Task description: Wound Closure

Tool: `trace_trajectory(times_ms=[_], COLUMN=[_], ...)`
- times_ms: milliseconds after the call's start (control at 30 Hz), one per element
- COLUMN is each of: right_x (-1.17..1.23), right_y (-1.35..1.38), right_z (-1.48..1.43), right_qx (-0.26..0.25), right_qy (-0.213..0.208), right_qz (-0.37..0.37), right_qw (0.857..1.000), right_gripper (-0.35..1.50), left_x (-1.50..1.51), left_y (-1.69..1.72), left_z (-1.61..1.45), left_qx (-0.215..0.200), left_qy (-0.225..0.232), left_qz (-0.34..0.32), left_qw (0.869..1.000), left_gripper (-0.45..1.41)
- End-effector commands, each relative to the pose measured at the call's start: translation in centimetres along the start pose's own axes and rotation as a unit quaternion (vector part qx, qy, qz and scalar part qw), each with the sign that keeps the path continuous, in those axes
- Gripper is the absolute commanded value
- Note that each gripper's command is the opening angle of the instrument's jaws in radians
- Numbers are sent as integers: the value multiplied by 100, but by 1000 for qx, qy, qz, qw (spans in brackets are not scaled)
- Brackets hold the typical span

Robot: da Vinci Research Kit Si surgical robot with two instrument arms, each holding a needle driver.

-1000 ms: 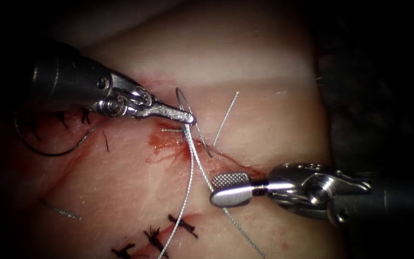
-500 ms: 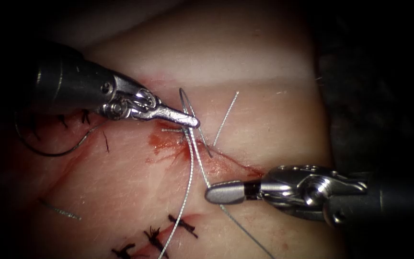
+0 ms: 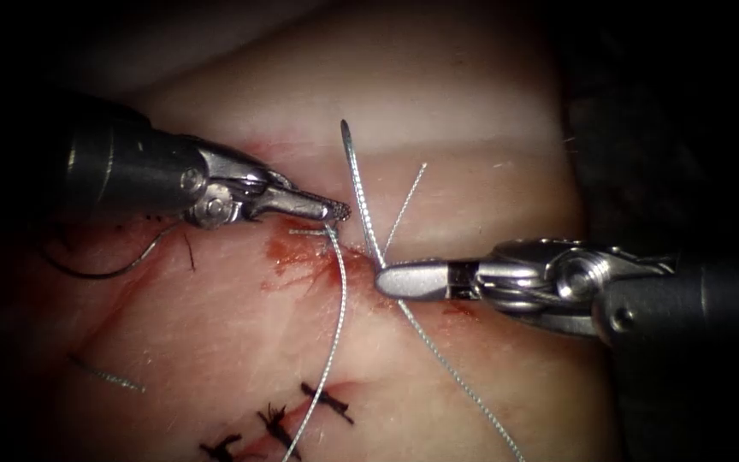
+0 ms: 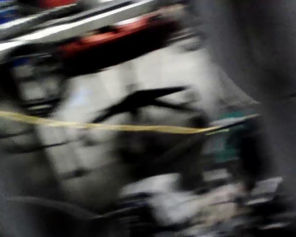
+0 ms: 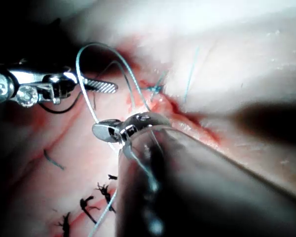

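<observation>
On the tissue (image 3: 472,197), the cut (image 3: 361,257) is stained with red fluid (image 3: 297,257). My right tool (image 3: 384,281) comes in from the right, its jaws shut on the pale braided thread (image 3: 359,188) right at the cut. From that grip a narrow loop of thread stands up and away from the tissue. My left tool (image 3: 338,210) sits just left of the cut, jaws slightly open and holding nothing, its ridged inner face (image 5: 102,87) showing. A dark curved needle (image 3: 100,274) lies on the tissue left of the cut, under the left shaft, held by neither tool.
One strand of thread (image 3: 335,325) runs down from a small knot (image 3: 305,231) toward the front edge. Another strand (image 3: 464,389) trails down and right from the right tool. A thin cut end (image 3: 405,205) sticks up by the cut. Black stitches (image 3: 327,402) sit at the front, and a loose thread piece (image 3: 104,375) lies front left.
The right jaws closed on the thread and rose to the cut. The left jaws let go of the loop, which now stands taller and free.
</observation>
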Motion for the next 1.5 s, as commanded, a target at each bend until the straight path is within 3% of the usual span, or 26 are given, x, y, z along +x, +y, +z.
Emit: trace_trajectory(times_ms=[33,133,300,367,500,667,767,867,967,1333,1367,1433,1500], right_x=[0,-2,-2,-3,-4,-4,-5,-4,-4,-2,-2,-2,-2], right_y=[5,6,4,4,3,3,4,3,3,2,2,2,2], right_z=[7,8,14,15,16,18,18,18,18,16,16,17,17], right_qx=[0,0,-2,-2,-1,0,0,0,1,4,4,4,4], right_qy=[1,1,3,4,5,6,6,6,7,9,9,9,9], right_qz=[-1,-2,-1,-2,-2,-2,-2,-2,-2,0,0,0,0], right_qw=[1000,1000,1000,1000,1000,1000,1000,1000,1000,1000,1000,1000,1000], right_gripper=[-35,-35,-35,-35,-35,-35,-35,-35,-35,-35,-35,-35,-35], left_x=[-1,-2,-3,-4,-7,-12,-15,-17,-19,-31,-31,-30,-29], left_y=[-4,1,9,9,5,2,4,1,-1,-6,-6,-3,-2], left_z=[5,10,23,31,35,31,26,25,28,36,36,33,32], left_qx=[0,-1,7,25,36,52,61,76,76,65,64,62,60], left_qy=[0,3,15,40,54,52,41,30,30,15,16,20,22], left_qz=[-1,12,116,185,206,210,163,164,162,99,84,29,2], left_qw=[1000,1000,993,982,976,975,984,983,983,993,994,997,998], left_gripper=[125,123,111,108,99,66,62,29,27,-13,-30,-45,-45])
